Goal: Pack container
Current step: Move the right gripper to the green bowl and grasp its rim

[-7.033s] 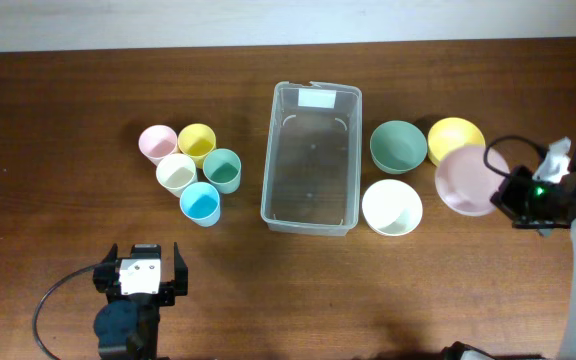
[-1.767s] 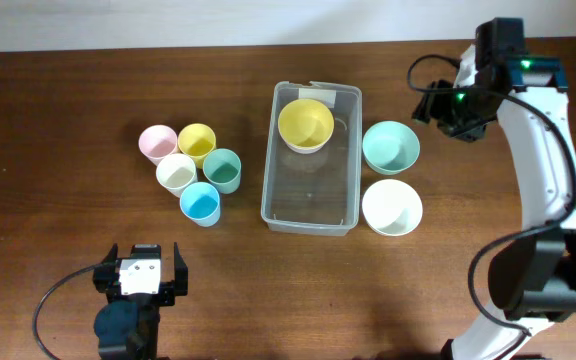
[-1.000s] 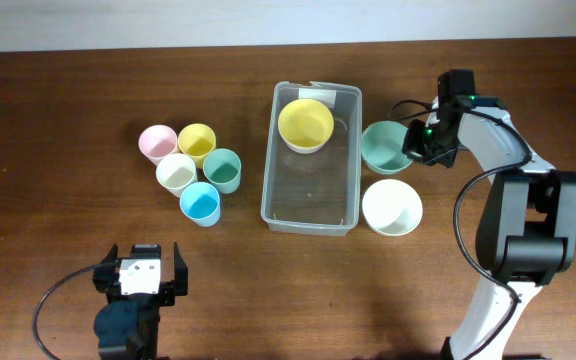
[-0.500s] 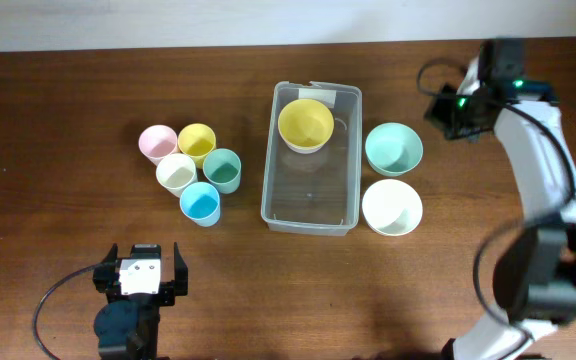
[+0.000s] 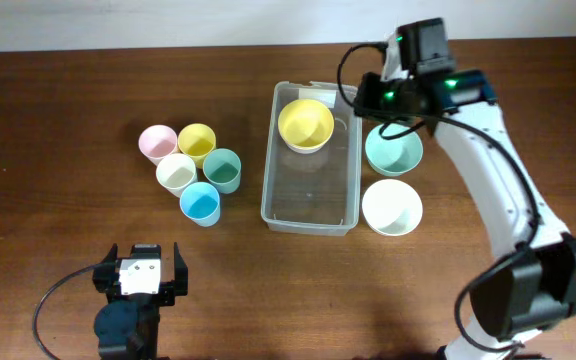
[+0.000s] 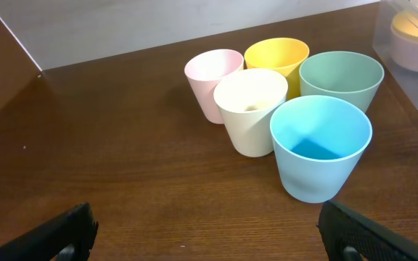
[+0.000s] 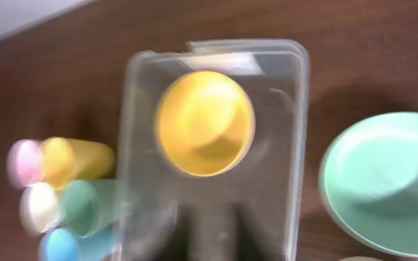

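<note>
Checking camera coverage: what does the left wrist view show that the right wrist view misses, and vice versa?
Left wrist only: the open left gripper, fingers at the bottom corners. Right wrist only: the mint bowl and the white label on the container. Both: the pastel cups and the yellow bowl in the container.
</note>
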{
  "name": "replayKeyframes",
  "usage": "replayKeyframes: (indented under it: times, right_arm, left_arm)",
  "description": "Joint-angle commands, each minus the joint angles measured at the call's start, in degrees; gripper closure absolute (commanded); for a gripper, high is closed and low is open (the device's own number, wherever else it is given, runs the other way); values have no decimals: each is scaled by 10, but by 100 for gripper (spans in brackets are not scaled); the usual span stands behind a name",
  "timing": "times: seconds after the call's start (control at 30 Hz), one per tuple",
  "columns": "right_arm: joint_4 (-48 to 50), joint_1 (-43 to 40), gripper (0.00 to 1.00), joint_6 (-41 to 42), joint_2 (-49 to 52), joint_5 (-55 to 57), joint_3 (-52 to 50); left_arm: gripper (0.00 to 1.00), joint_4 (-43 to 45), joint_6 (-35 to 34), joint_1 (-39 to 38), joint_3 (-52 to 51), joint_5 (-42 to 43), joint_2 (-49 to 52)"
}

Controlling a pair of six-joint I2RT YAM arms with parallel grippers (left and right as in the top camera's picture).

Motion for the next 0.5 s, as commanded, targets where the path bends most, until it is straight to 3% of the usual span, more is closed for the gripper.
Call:
replayKeyframes:
  times: [0.0, 0.17, 0.47]
  right_arm:
    - [-1, -31, 43, 2, -1, 116, -1]
    - [-64, -120, 43, -6, 20, 111, -8]
    - [-89, -209, 43, -179, 110, -65, -59]
  left_arm:
    - [0, 2, -5, -3, -3, 8, -5]
    - [0, 2, -5, -3, -3, 8, -5]
    - [0, 2, -5, -3, -3, 8, -5]
